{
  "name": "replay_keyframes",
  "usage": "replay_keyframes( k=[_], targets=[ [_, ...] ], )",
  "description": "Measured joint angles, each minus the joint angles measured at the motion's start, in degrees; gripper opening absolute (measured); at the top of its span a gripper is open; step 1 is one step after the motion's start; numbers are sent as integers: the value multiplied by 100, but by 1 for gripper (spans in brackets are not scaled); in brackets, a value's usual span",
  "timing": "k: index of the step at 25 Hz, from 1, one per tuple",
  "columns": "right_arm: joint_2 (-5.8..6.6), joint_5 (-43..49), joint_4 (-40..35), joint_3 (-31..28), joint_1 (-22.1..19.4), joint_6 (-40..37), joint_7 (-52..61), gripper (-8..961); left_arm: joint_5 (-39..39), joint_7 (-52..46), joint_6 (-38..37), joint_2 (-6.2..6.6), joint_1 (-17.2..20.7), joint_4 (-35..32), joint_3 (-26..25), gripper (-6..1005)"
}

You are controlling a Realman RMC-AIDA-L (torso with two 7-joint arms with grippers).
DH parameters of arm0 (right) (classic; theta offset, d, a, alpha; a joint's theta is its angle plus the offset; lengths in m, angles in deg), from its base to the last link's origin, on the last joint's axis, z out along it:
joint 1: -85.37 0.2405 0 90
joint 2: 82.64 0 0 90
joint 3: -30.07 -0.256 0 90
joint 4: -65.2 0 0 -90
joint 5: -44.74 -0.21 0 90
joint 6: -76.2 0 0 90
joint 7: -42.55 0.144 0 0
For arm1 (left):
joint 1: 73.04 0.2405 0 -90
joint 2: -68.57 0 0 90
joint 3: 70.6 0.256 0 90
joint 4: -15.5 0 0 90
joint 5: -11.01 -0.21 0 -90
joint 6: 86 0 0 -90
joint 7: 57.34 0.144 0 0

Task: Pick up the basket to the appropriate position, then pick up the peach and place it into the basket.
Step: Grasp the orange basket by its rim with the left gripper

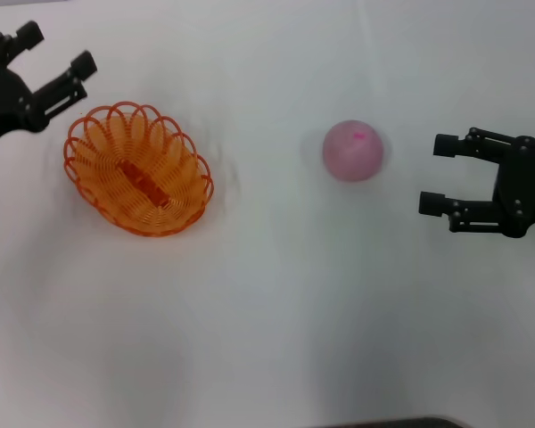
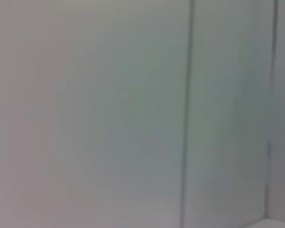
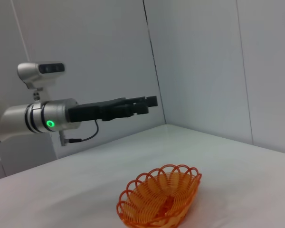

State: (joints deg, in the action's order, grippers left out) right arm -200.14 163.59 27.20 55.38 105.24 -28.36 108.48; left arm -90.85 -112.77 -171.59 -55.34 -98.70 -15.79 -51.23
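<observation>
The orange wire basket [image 1: 139, 168] sits on the white table at the left; it also shows in the right wrist view [image 3: 159, 195]. The pale pink peach [image 1: 352, 150] lies right of centre, apart from the basket. My left gripper [image 1: 59, 53] is open and empty, up and to the left of the basket's rim; it also shows raised above the basket in the right wrist view [image 3: 149, 103]. My right gripper [image 1: 437, 174] is open and empty, to the right of the peach, fingers pointing toward it. The left wrist view shows only blank wall.
The white table [image 1: 276, 312] stretches around both things. Grey wall panels [image 3: 199, 61] stand behind the table. A dark edge [image 1: 392, 423] shows at the table's near side.
</observation>
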Motion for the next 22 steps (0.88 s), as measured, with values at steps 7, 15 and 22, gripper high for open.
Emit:
replay_keyframes(
  k=[7,15,22],
  targets=[
    [-42,6,4,17,15,32,0,901,639,375,392,-2,-156,424,5,814],
    [-57,6,4,45,16,67,0,901,699,313,478,-2,-224,445,17,804],
    [-65,6,12,54,22,68,0,901,656,-196,576,-2,-276,236,82,795]
  ],
)
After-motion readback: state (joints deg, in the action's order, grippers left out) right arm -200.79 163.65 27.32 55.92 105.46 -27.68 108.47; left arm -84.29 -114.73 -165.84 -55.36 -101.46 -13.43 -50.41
